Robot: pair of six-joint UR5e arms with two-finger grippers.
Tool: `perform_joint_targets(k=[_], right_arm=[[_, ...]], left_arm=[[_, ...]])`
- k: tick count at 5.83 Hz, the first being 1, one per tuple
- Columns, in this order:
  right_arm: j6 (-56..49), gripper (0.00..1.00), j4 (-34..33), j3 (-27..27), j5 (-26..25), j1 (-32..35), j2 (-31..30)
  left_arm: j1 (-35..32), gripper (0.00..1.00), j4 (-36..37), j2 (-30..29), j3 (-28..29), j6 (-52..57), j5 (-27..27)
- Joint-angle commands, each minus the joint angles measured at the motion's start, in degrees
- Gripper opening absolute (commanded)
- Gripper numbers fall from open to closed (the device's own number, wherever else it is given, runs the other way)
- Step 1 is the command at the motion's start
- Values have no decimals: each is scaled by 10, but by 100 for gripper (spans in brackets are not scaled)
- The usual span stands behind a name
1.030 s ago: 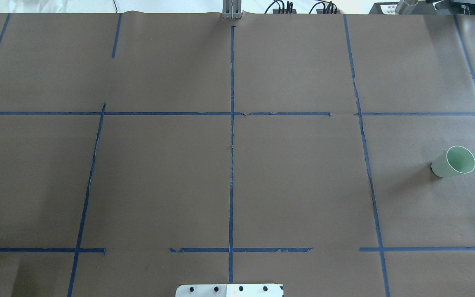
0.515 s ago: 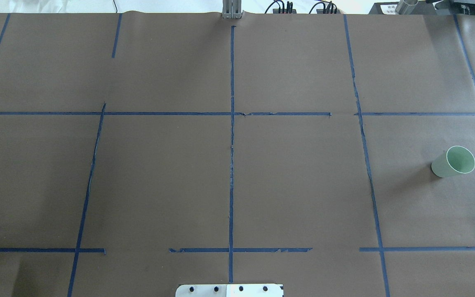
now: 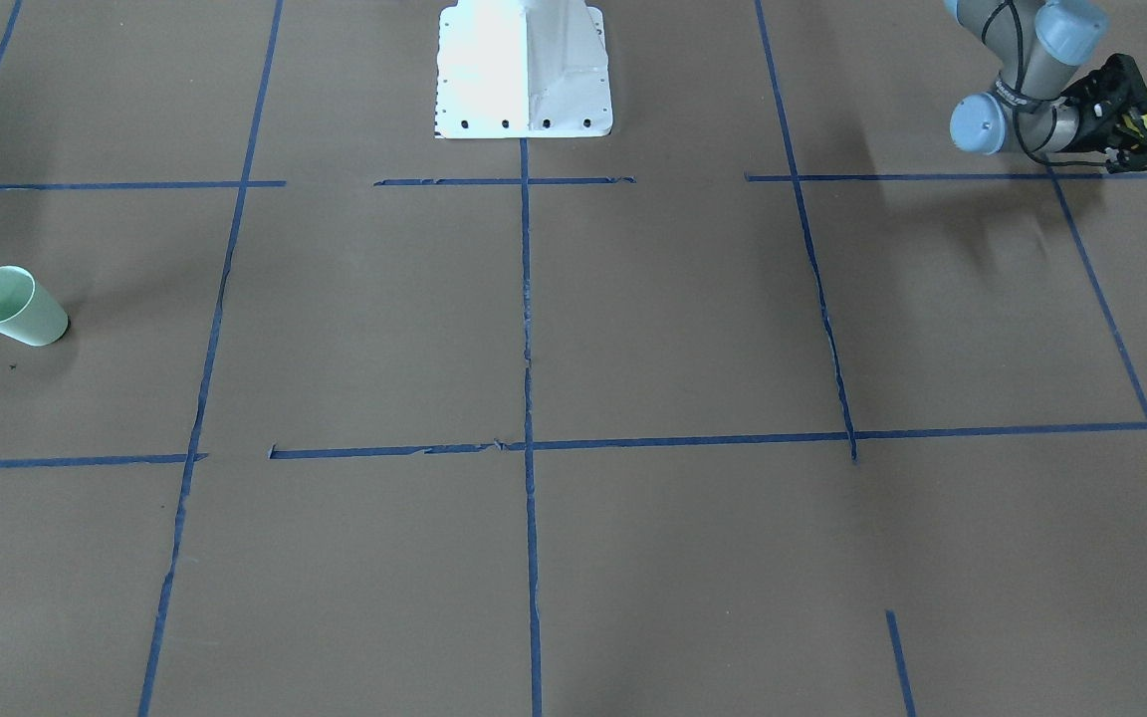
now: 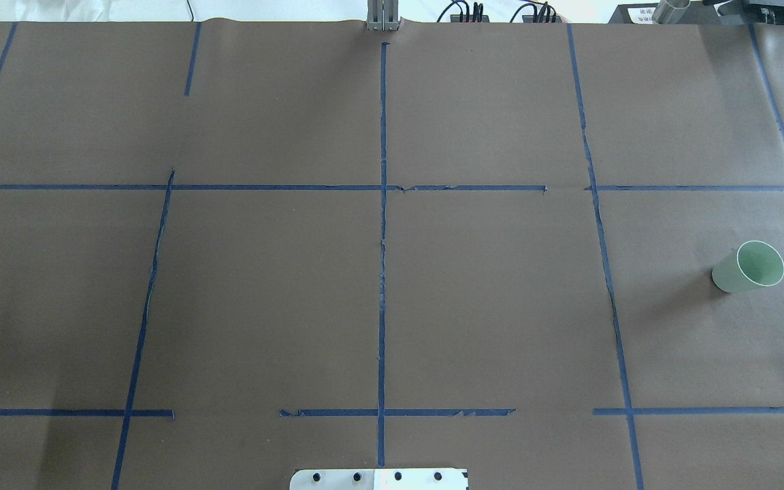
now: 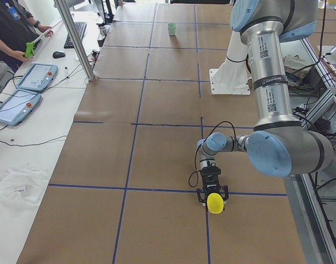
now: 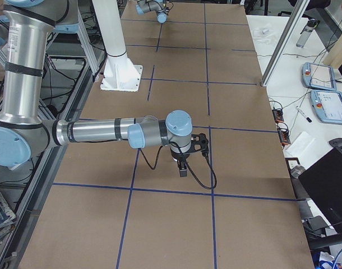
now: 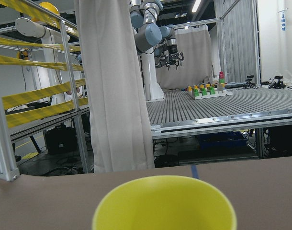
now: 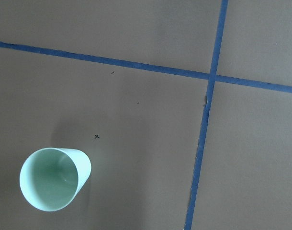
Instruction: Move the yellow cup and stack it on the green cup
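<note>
Over at the robot's left end of the table, the left arm (image 5: 267, 88) is folded up pretty tight. The silver upper tube runs straight down to a fat blue-capped elbow. From there the forearm doubles back and the wrist drops low, so the left gripper (image 5: 213, 196) lies level just above the table.

Its black fingers are closed on either side of the yellow cup (image 5: 215, 203), holding it. The cup is held upright right by a crossing of the blue tape lines (image 4: 382, 272). It's smooth, glossy plastic with a round rim, and that rim fills the bottom of the left wrist view.

The right arm (image 6: 98, 131) is the opposite, with the forearm stretched flat out over the table and the right gripper (image 6: 184, 168) pointing straight down. I honestly can't tell if its fingers are apart or together.

The green cup (image 4: 748, 267) is way off at the robot's right end, well apart from the yellow one. It's upright, pale mint and tapered, with a thin lighter rim. The right wrist camera looks down into it.

The table is covered in matte brown paper (image 4: 487, 306), and the tape looks torn and wrinkly in spots.
</note>
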Motion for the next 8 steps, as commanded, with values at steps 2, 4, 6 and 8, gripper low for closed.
perform_joint_targets(k=[2,4,6,8], right_arm=[[0,100,-1,-7,0,0,1],[1,100,0,-7,0,0,4],[1,100,0,-8,0,-2,5],[2,100,-1,-8,3,-2,6]], left_arm=[[-201,63,-40,-31,-14,220,169],[-314,63,-154,-82,-8,418,228],[-437,63,-313,-169,12,701,229],[-475,62,-417,-260,22,840,178]])
